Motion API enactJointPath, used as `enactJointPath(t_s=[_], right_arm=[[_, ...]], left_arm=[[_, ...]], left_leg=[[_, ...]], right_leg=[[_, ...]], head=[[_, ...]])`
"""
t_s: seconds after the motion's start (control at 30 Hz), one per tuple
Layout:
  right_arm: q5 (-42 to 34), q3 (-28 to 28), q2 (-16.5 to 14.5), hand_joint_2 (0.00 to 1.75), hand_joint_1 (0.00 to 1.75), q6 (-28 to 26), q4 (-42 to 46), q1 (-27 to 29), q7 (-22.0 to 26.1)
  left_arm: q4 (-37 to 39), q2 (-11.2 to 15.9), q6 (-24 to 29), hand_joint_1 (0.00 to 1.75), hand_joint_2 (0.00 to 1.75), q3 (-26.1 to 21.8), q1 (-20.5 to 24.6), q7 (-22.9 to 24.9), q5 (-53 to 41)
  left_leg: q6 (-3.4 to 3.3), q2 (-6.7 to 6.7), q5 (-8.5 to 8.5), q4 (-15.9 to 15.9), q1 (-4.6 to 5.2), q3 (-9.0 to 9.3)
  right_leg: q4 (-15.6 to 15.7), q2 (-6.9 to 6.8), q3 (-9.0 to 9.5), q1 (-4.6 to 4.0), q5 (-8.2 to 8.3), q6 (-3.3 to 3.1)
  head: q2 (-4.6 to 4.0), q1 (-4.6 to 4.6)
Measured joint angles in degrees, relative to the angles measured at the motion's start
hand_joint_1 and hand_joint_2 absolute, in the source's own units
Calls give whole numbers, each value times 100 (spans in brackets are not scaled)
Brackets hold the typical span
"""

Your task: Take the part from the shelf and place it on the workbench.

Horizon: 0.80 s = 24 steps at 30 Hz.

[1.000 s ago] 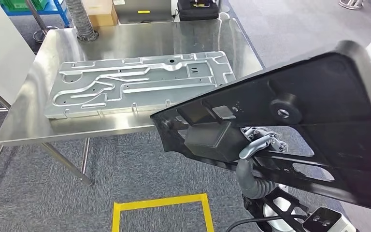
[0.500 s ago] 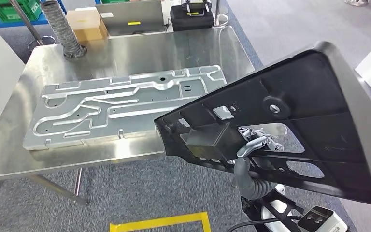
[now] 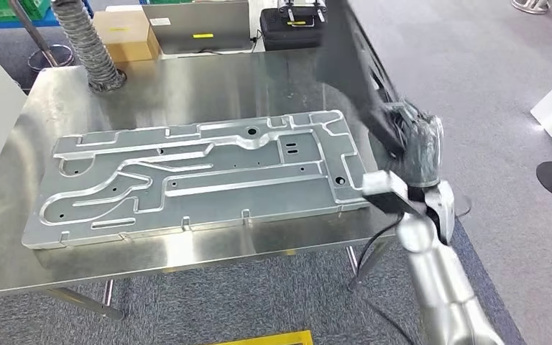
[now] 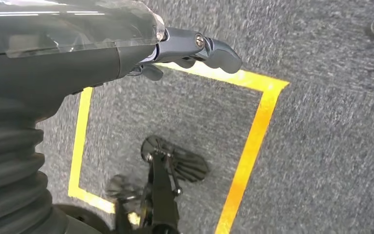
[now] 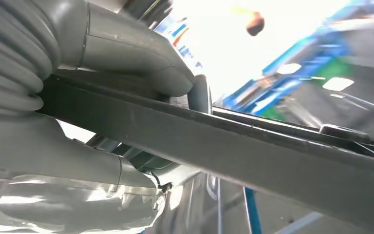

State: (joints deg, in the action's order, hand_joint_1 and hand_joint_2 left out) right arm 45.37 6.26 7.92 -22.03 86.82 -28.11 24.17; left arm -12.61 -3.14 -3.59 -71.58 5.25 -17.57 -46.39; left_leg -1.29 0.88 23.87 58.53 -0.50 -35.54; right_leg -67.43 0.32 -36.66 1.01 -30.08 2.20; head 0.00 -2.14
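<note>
Grey carpet runs under a steel workbench (image 3: 187, 79), and up at its right edge the black part (image 3: 352, 68) stands almost edge-on, tilted, rising toward the far side above the bench's right end. Right hand (image 3: 411, 144) has it: in the right wrist view the thick grey thumb (image 5: 126, 51) presses down on one face of the dark panel (image 5: 233, 146) while the rest of the hand clamps from beneath, so the panel is pinched between them. That silver right arm (image 3: 438, 280) comes up from the near right, wrist raised beside the bench edge, a cable trailing below it.

Lying flat on the bench is a large ribbed aluminium plate (image 3: 187, 176), just left of the hand. At the far side sit a ribbed hose (image 3: 86, 43), a cardboard box (image 3: 122, 32) and a black case (image 3: 292, 25).

Left hand (image 4: 175, 51) hangs low over the carpet and a yellow tape square (image 4: 253, 136); fingers are open, nothing held.
</note>
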Motion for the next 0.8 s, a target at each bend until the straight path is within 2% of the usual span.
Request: enactJointPath(t_s=[0.03, 0.07, 0.1, 0.13, 0.23, 0.3, 0.37, 0.4, 0.43, 0.47, 0.53, 0.57, 0.6, 0.63, 0.73, 0.8], right_arm=[[405, 24, 55, 175, 175, -92, -276, -225, -189], [770, 68, 103, 175, 175, -156, -544, -448, -354], [1082, 133, 141, 175, 175, -191, -798, -655, -493], [1357, 214, 170, 175, 175, -207, -1037, -844, -612], [1941, 511, 200, 175, 175, -91, -1605, -1328, -816], [2207, 769, 167, 175, 175, 59, -1961, -1622, -874], [2452, 1093, 70, 175, 175, 184, -2359, -1853, -921], [2559, 1259, 5, 175, 175, 229, -2550, -1926, -937], [2651, 1423, -70, 175, 175, 266, -2736, -1983, -950], [2725, 1576, -161, 175, 175, 303, -2924, -2040, -958], [2838, 1857, -373, 175, 175, 377, -3306, -2191, -978], [2884, 2001, -495, 175, 175, 415, -3519, -2291, -999], [2920, 2137, -612, 175, 175, 450, -3726, -2390, -1031], [2947, 2280, -742, 175, 175, 491, -3949, -2478, -1069], [2960, 2578, -1088, 175, 175, 601, -4495, -2630, -1206], [2952, 2674, -1285, 175, 175, 667, -4789, -2734, -1308]], left_arm=[[0, -2, -4, 0, 175, 1, 2, -13, -14], [0, -2, -8, 0, 175, 2, 6, -30, -34], [0, -2, -11, 0, 175, 3, 9, -46, -52], [0, -1, -15, 0, 175, 3, 10, -61, -75], [0, 4, -31, 0, 175, 5, 7, -87, -121], [0, 9, -47, 0, 175, 7, 20, -98, -152], [0, 10, -54, 0, 175, 10, 31, -104, -181], [0, 10, -54, 0, 175, 12, 35, -105, -193], [0, 10, -54, 0, 175, 15, 40, -106, -205], [0, 10, -54, 0, 175, 17, 48, -104, -216], [0, 11, -54, 0, 175, 20, 84, -101, -230], [0, 14, -54, 0, 175, 21, 109, -97, -238], [0, 15, -54, 0, 175, 23, 137, -92, -247], [0, 17, -53, 0, 175, 24, 160, -84, -257], [0, 14, -54, 0, 175, 26, 189, -64, -270], [0, 11, -54, 0, 175, 27, 200, -60, -270]], left_leg=[[22, 10, 36, 10, 9, 33], [46, 18, 59, 21, 16, 42], [70, 24, 69, 26, 22, 34], [93, 28, 69, 22, 28, 26], [180, 11, 133, 76, 28, -1], [237, -24, 359, 534, 21, -213], [268, -43, 637, 1315, 17, -619], [273, -45, 687, 1596, 16, -789], [268, -45, 622, 1672, 16, -866], [253, -46, 452, 1516, 17, -831], [191, -48, -8, 747, 28, -512], [156, -49, -144, 380, 41, -347], [128, -53, -202, 139, 55, -238], [106, -56, -185, 37, 69, -191], [58, -53, -166, -48, 40, -161], [16, -50, -165, -95, 6, -128]], right_leg=[[339, 0, 58, -1, 259, -12], [614, 1, 115, -7, 408, -38], [754, 2, 137, -19, 452, -73], [785, 5, 146, -36, 424, -112], [864, 2, 190, -16, 410, -229], [903, -3, 246, -5, 404, -296], [907, -2, 288, -21, 377, -340], [906, 1, 313, -31, 360, -352], [906, 3, 343, -40, 338, -357], [904, 5, 378, -50, 313, -359], [902, 7, 452, -71, 254, -348], [896, 9, 470, -86, 228, -336], [895, 10, 473, -96, 212, -316], [899, 9, 466, -103, 202, -293], [879, -5, 452, -102, 148, -209], [488, -14, 261, -96, -69, -155]], head=[[0, 0], [0, 0], [0, 0], [0, 0], [0, 0], [0, 0], [0, 0], [0, 0], [0, 0], [0, 0], [0, 1], [0, 1], [0, 1], [0, 0], [0, -1], [0, 0]])
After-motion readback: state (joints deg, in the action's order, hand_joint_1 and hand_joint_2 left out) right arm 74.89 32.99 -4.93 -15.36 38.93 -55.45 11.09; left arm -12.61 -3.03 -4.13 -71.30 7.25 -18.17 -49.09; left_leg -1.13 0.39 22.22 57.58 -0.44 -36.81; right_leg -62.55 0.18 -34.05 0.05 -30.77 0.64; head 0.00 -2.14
